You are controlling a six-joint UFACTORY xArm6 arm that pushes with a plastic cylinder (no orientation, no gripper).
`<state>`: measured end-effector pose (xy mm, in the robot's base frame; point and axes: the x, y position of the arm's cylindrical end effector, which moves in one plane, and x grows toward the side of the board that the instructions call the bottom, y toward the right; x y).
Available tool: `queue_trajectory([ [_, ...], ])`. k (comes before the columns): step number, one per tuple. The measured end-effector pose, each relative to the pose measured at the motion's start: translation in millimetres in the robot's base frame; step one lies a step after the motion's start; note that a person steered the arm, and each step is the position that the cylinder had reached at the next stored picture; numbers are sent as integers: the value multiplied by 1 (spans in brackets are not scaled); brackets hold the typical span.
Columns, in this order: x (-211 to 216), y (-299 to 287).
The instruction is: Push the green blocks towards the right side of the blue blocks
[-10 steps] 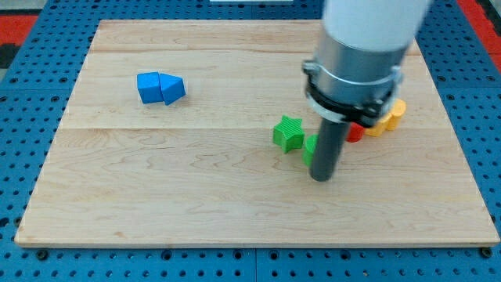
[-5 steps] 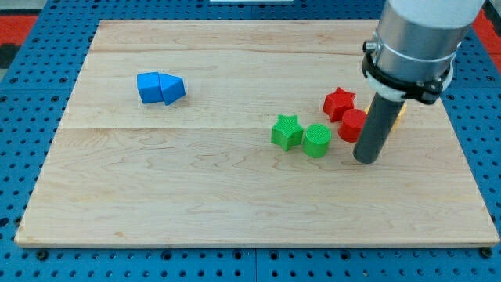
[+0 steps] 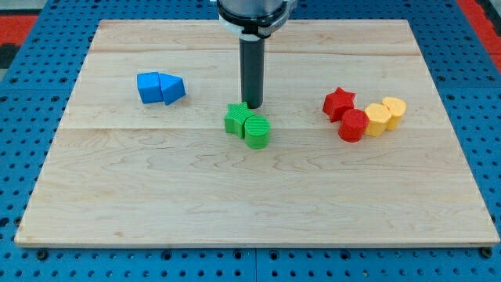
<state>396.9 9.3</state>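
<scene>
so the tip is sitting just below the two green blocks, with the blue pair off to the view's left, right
Not quite: my tip sits just above the green star and green cylinder, toward the view's top, as the camera view shows. The blue blocks are indeed at the view's left.

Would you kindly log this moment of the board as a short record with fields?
my tip: my tip at the upper edge of the green pair, touching or nearly so
green blocks: green star and green cylinder, pressed together near the board's middle
blue blocks: blue cube and blue wedge-like block, touching, at the view's left
red blocks: red star, red cylinder, at the view's right
yellow blocks: two yellow blocks right of the red ones
task state: greens clearly apart from the blues
</scene>
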Motion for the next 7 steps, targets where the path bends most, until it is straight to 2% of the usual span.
queue_trajectory([
  [1, 37, 55],
  [2, 84, 42],
  [3, 76, -20],
  [4, 50, -45],
  [5, 82, -43],
  [6, 76, 0],
  [7, 56, 18],
])
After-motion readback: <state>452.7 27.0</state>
